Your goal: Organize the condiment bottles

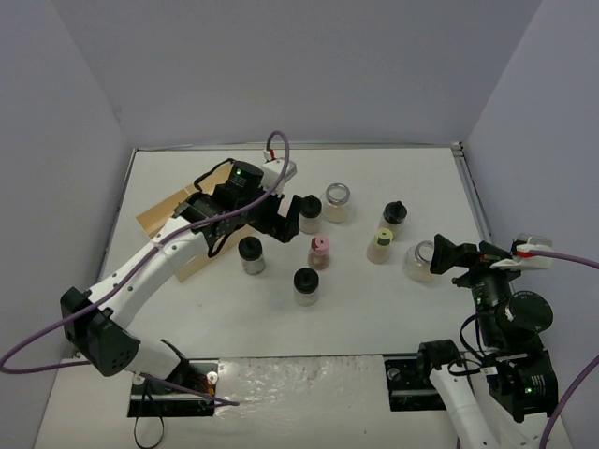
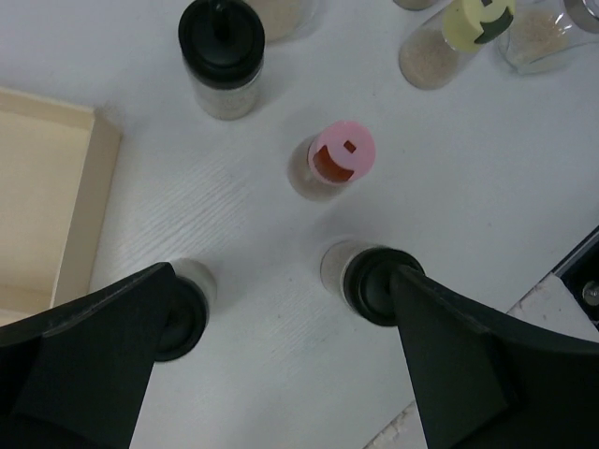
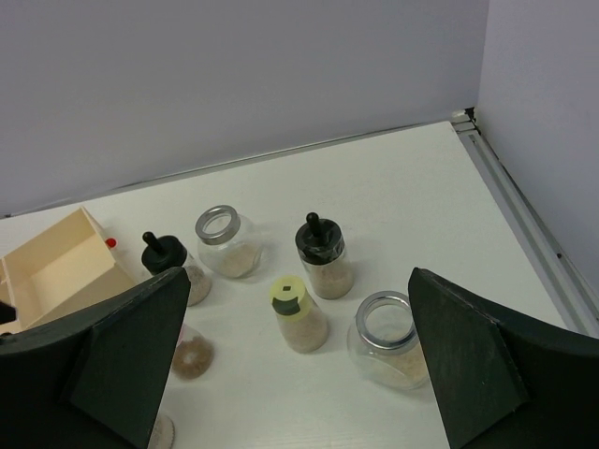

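Note:
Eight small clear jars stand on the white table. The black-capped ones are at the centre back (image 1: 310,213), right (image 1: 394,215), centre left (image 1: 251,254) and centre front (image 1: 306,285). The pink-capped jar (image 1: 320,252) stands between them, and the yellow-green-capped jar (image 1: 380,246) to its right. The silver-rimmed jars are at the back (image 1: 337,202) and right (image 1: 421,261). My left gripper (image 1: 284,217) hovers open and empty above the jars. In its wrist view (image 2: 284,271) two black caps (image 2: 374,281) (image 2: 182,313) lie beside the fingers, with the pink cap (image 2: 341,152) ahead. My right gripper (image 1: 447,255) is open and empty beside the right silver-rimmed jar (image 3: 388,337).
A pale wooden divided tray (image 1: 164,213) lies at the left, partly under my left arm; it also shows in the left wrist view (image 2: 47,206) and the right wrist view (image 3: 56,271). Grey walls enclose the table. A metal rail (image 1: 473,201) runs along the right edge.

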### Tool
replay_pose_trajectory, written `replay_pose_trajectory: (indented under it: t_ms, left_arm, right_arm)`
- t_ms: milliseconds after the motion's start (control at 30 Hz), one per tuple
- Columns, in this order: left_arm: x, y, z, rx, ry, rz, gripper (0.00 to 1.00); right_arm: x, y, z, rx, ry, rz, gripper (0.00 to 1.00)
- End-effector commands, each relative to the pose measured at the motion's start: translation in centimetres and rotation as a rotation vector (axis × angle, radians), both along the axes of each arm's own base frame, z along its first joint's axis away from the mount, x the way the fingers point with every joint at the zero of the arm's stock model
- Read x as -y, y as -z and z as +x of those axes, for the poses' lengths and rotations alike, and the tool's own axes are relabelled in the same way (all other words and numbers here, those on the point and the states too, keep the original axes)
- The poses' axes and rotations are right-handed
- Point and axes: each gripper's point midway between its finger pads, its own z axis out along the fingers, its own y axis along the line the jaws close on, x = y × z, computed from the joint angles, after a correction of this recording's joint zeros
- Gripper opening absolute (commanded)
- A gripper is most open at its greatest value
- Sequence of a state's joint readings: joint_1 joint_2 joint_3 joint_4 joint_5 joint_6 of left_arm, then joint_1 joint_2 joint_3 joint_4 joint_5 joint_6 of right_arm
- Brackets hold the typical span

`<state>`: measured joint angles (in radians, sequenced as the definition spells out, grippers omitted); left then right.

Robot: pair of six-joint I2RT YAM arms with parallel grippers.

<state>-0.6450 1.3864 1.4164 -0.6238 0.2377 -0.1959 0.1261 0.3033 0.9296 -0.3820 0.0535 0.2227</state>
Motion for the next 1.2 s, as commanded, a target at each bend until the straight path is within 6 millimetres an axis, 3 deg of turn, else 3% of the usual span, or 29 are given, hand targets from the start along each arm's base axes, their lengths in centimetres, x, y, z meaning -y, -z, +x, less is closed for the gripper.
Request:
replay_pose_trajectory:
  t_ms: [0,167,333,467,667,967,1100,1167]
  left_arm:
    - [4.3,-3.0,3.4,0.210,0.099,-0.006,0.97]
    - [8.3,-0.8,4.1,0.234,0.272,0.056,0.97]
    - [11.1,3.0,4.1,0.181,0.405,0.138,0.97]
    - [11.8,5.8,4.3,0.150,0.434,0.217,0.95]
    - [12.1,9.4,4.0,0.110,0.478,0.323,0.77]
    - [12.1,10.3,3.4,0.098,0.511,0.351,0.63]
    - [12.1,10.3,3.4,0.100,0.509,0.349,0.49]
    - [12.1,10.1,3.4,0.102,0.508,0.346,0.37]
  right_arm:
    - [-1.0,-1.9,0.0,0.075,-0.051,0.029,1.00]
    - [-1.2,-1.9,-0.2,0.077,-0.065,0.039,1.00]
    - [-1.6,-2.0,-0.5,0.075,-0.089,0.042,1.00]
    - [-1.5,-2.1,-0.8,0.077,-0.082,0.044,1.00]
    - [-1.4,-1.9,-0.9,0.069,-0.081,0.042,1.00]
    - [-1.4,-1.6,-1.1,0.066,-0.080,0.051,1.00]
    - [-1.4,-1.7,-1.2,0.071,-0.078,0.050,1.00]
    - [-1.4,-1.7,-1.3,0.072,-0.078,0.051,1.00]
